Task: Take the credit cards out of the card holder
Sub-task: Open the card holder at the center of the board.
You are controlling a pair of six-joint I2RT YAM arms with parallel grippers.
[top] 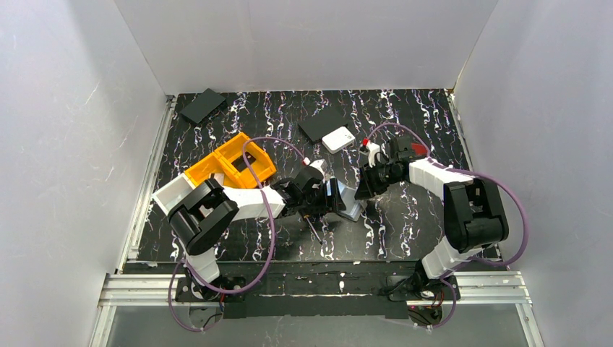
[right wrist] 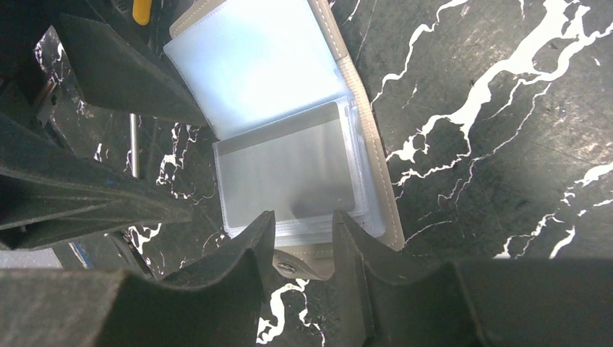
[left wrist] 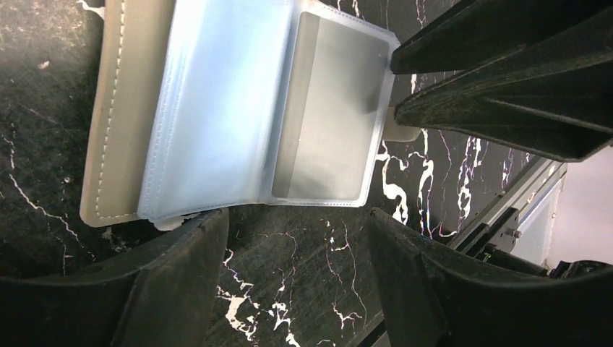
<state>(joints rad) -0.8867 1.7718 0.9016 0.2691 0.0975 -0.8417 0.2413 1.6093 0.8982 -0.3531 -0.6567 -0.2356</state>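
At mid-table | open taupe folding card holder (right wrist: 275,123), greyish flat credit card (right wrist: 289,173) sleeved | L gripper (left wrist: 296,238) spread, empty | R gripper (right wrist: 302,238) narrow at holder edge, grip unclear | we'd pin holder, pinch card only.

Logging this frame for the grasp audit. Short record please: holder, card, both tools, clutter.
card holder: open flat on the table, clear sleeves facing up
credit card: grey, seated in a sleeve; none seen lying out
left tool: open wide at the holder's edge, holding nothing
right tool: jaws narrowly apart, tips at the sleeve's edge by the snap tab
clutter: orange bin, white box, screwdriver
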